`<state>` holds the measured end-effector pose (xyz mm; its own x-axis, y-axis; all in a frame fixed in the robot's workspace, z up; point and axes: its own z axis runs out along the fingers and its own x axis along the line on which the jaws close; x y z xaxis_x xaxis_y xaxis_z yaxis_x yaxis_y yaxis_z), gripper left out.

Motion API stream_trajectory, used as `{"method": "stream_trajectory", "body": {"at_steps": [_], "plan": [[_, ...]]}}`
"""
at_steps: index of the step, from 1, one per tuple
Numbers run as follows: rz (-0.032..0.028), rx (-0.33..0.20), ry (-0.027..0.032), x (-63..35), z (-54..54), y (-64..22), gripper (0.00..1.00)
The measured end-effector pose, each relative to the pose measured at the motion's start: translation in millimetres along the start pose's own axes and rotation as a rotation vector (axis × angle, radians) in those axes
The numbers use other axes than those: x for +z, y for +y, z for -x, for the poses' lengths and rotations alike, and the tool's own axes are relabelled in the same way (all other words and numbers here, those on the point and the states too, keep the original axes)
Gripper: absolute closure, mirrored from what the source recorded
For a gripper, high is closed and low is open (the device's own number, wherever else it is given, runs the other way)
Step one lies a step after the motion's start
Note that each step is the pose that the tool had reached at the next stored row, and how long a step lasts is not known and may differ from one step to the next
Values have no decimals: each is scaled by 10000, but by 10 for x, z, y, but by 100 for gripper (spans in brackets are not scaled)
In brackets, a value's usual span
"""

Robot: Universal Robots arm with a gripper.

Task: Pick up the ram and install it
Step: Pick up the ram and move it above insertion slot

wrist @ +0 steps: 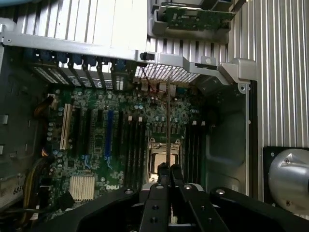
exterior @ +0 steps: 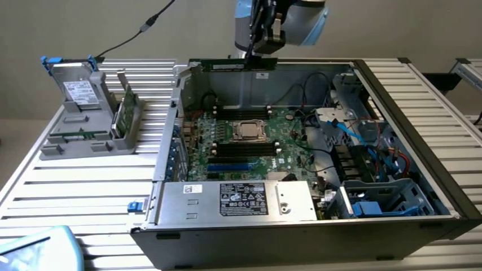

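My gripper (exterior: 258, 55) hangs above the far wall of the open computer case (exterior: 421, 107), shut on the ram (exterior: 226, 66). The ram is a long, thin dark stick held level, and most of it juts toward the exterior view's left. In the wrist view the ram (wrist: 168, 116) shows edge-on as a thin line running out from my gripper (wrist: 167, 170) over the motherboard (wrist: 91, 145). Below it lie the processor socket (exterior: 246, 131) and dark memory slots (exterior: 241, 113) on both sides of the socket. The stick is well above the board and touches nothing.
On the exterior view's left a grey rack (exterior: 83, 138) holds a grey drive (exterior: 79, 90) with blue clips and a green card (exterior: 126, 110). The power supply (exterior: 241, 200) fills the case's near end. Cables and a drive cage (exterior: 376, 197) crowd the right side.
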<state>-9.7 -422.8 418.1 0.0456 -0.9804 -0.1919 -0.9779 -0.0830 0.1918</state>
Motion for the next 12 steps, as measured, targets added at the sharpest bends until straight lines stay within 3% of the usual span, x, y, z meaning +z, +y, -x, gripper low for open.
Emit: {"method": "stream_trajectory", "body": {"at_steps": [8, 12], "plan": [[-5, 22, -6, -40, -139, -103, 87], [-68, 321, -71, -14, -153, -108, 87]]}}
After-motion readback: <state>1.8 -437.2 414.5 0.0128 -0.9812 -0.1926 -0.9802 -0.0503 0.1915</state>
